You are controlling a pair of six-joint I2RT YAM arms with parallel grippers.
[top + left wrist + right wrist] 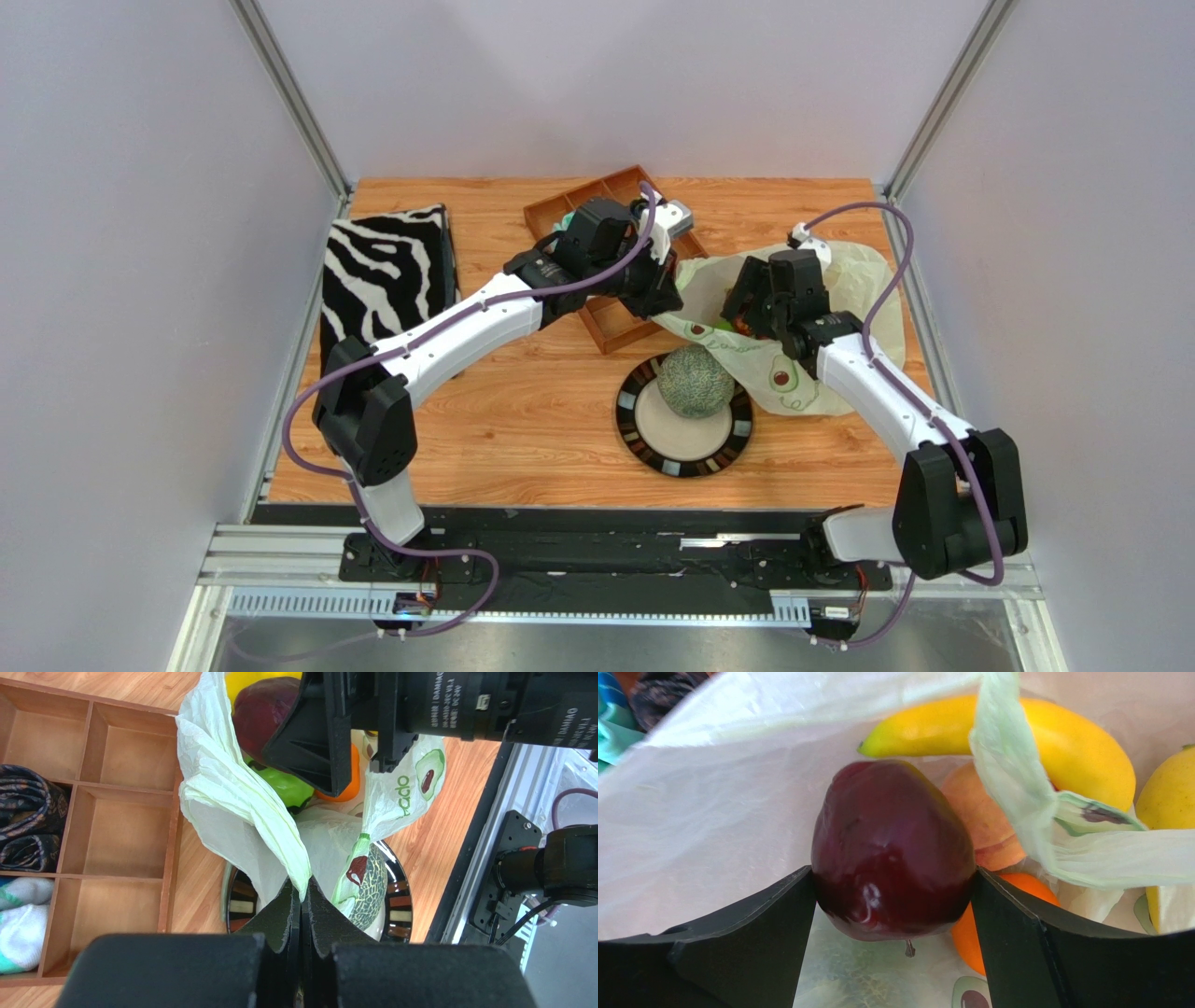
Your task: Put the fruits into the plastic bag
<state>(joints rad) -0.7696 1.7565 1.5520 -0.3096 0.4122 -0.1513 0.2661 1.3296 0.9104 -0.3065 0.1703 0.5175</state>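
Pinching a fold of the crinkly pale green avocado-print plastic bag [849, 273], the closed left tool [671, 300] is holding its mouth open; overhead, the grey-green netted melon [697, 380] is waiting on a striped plate [645, 441]. Left wrist: the right arm [456, 700] is blocking the contents. Right wrist: the right tool [892, 882] is open around a dark red apple [892, 833] inside, folds covering other fruit [1081, 735].

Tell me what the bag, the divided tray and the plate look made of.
Bag: thin translucent plastic film, crinkled, printed.
Divided tray: probably wood or fibreboard, matte brown, square-cut walls.
Plate: likely glazed ceramic, glossy striped rim.
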